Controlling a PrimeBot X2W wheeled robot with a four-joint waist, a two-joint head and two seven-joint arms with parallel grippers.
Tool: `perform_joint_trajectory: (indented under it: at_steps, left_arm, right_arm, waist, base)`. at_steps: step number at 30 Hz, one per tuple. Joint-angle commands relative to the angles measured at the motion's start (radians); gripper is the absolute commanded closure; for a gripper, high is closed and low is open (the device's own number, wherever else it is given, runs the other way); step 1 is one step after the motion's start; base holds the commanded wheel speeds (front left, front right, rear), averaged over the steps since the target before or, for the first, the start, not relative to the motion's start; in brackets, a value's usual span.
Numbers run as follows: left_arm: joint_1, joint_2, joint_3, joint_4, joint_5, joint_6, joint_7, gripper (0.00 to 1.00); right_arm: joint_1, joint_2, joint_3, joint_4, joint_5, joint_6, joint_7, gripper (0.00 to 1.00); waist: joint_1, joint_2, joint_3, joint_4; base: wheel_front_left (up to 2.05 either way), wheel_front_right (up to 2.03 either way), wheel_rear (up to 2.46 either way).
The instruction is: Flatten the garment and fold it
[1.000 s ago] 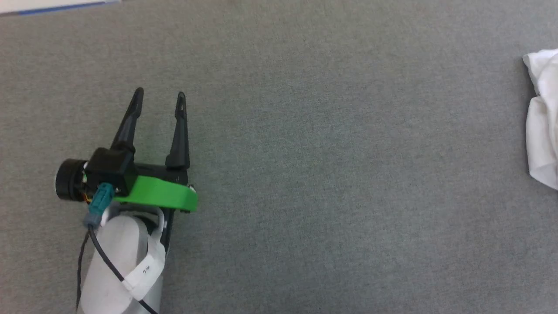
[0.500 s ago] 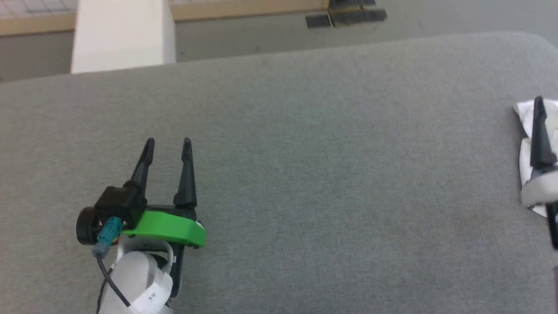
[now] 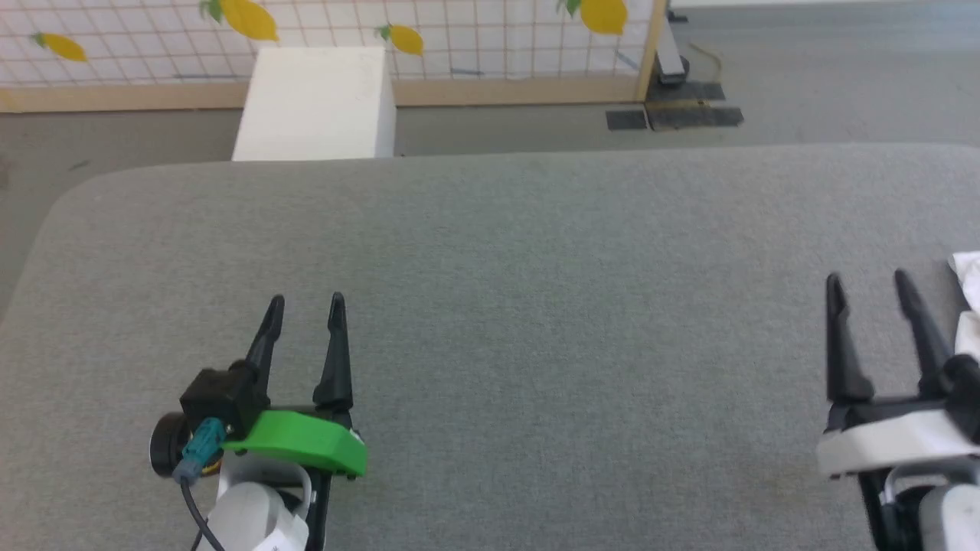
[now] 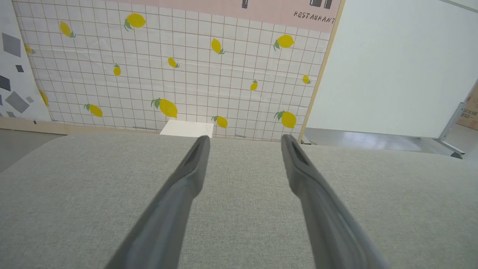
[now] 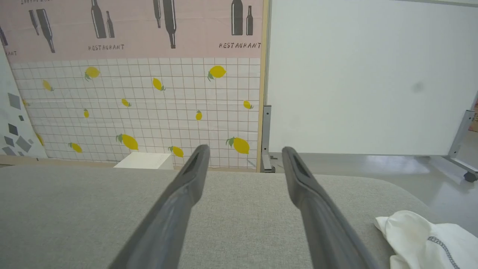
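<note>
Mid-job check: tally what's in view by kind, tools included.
Shirts: 1, white shirt bunched at the right end of the table.
Boxes: 1, white box beyond the far edge.
Tools: 2, left tool and right tool, both open.
Total: 4.

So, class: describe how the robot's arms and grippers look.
The left gripper and right gripper each have two long, tapering black fingers. The left has a bright green mount, with a round black camera, teal connector and black cable beside it, on a pale forearm. The right has a white mount.
</note>
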Motion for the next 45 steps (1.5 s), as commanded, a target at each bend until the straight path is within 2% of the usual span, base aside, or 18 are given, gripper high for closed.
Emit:
perform_joint_trajectory:
  at_steps: [1, 15, 32, 33, 45]
  left_arm:
    - [0.024, -0.004, -0.002, 0.009, -0.006, 0.001, -0.005, 0.0]
    - [0.129, -0.005, -0.025, 0.023, -0.04, 0.016, -0.005, 0.0]
    - [0.153, -0.005, -0.049, 0.044, -0.04, 0.022, -0.005, 0.0]
    - [0.14, -0.001, -0.05, 0.042, -0.031, 0.018, 0.0, 1.0]
    - [0.139, -0.001, -0.052, 0.04, -0.028, 0.019, 0.003, 1.0]
  right_arm:
    - [0.028, 0.015, 0.005, -0.002, -0.01, -0.002, 0.001, 0.0]
    - [0.153, 0.058, 0.035, -0.003, -0.067, -0.002, 0.014, 0.0]
    - [0.19, 0.062, 0.049, 0.006, -0.032, -0.002, 0.019, 0.0]
    - [0.175, 0.059, 0.051, 0.004, -0.038, 0.0, 0.019, 1.0]
    - [0.174, 0.059, 0.052, 0.004, -0.039, 0.0, 0.021, 1.0]
  waist:
    - [0.0, 0.0, -0.04, 0.029]
    - [0.0, 0.0, -0.118, 0.053]
    - [0.0, 0.0, -0.141, 0.07]
    - [0.0, 0.0, -0.141, 0.07]
    - [0.0, 0.0, -0.141, 0.07]
  base:
    - [0.0, 0.0, 0.0]
    - [0.0, 0.0, 0.0]
    - [0.0, 0.0, 0.0]
    - [0.0, 0.0, 0.0]
    - [0.0, 0.0, 0.0]
